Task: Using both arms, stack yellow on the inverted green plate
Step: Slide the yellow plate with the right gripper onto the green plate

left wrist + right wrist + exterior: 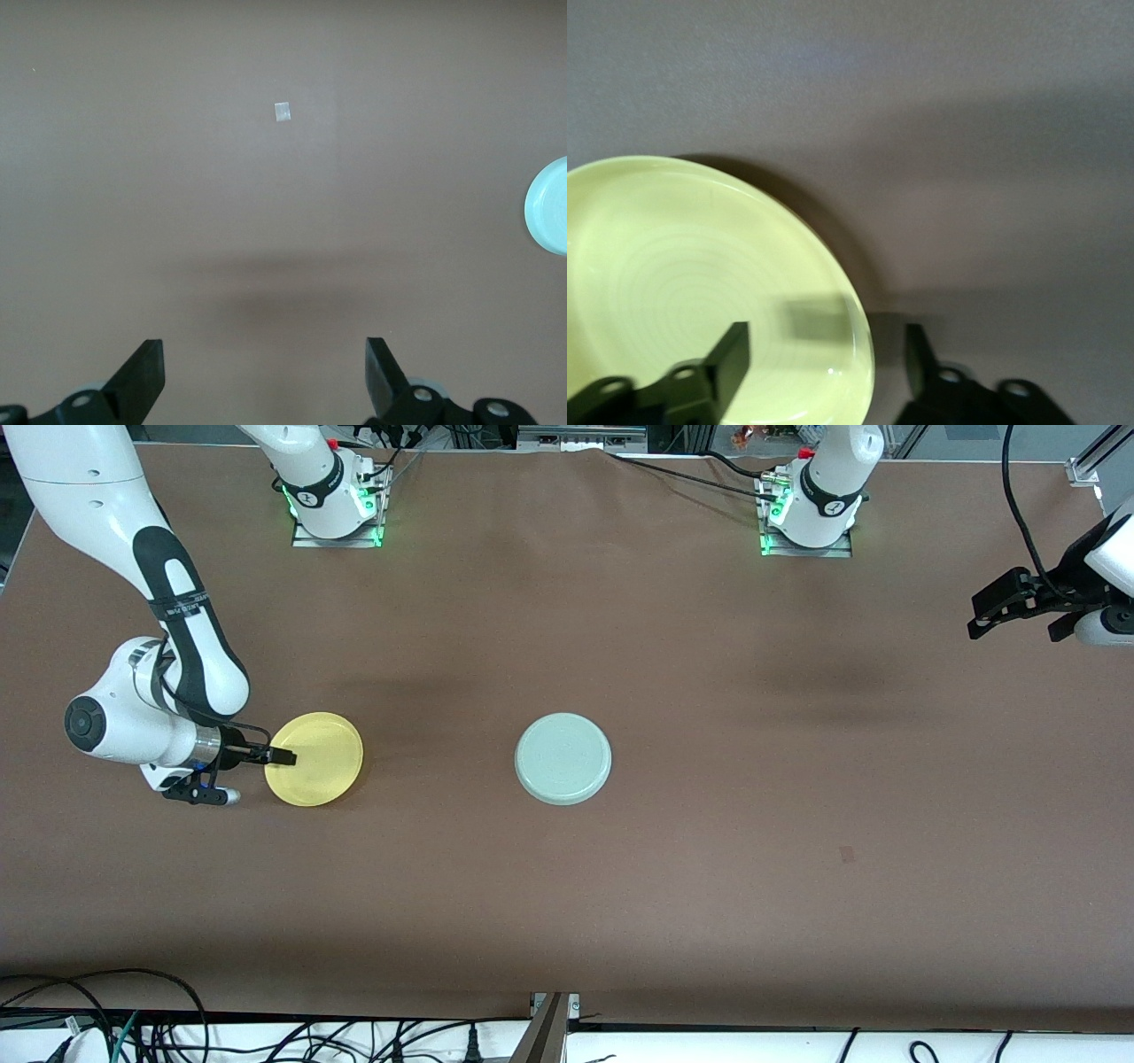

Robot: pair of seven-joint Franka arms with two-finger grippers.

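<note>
Yellow (323, 766) lies flat on the worktop (709, 691) toward the right arm's end, its rim between the parted fingers of the right pincer (283, 757), not yet clamped. Green plate (563, 759) sits upside down mid-worktop, well apart. Left pincer (992, 613) waits wide open, empty.

Pretty clearly a robotics lab. Two arm bases (335, 509) bolted onto a brown table (709, 886), loose cables (133, 1027) along the edge.

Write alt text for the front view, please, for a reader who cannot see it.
The right gripper straddles the rim of a yellow plate on a brown table. A pale green plate lies upside down mid-table. The left gripper waits, open, over its end.
</note>
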